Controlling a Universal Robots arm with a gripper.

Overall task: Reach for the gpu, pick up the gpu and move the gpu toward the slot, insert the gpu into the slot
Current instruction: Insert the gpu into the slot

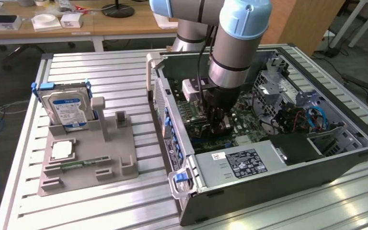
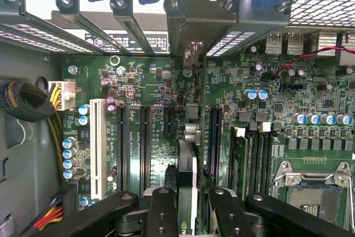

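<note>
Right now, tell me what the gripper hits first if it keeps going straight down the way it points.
The gripper, shut on the gpu, points at the motherboard. The card's lower edge would likely meet the board first, at or beside a black expansion slot; alignment is unclear.

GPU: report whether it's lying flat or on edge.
On edge: the gpu stands edge-on to the motherboard, pinched by the end effector.

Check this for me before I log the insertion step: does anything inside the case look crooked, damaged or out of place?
Nothing stands out. The gripper holds the gpu edge-on and upright above the motherboard, in line with the slots. Inside the computer case nothing looks loose or broken.
</note>
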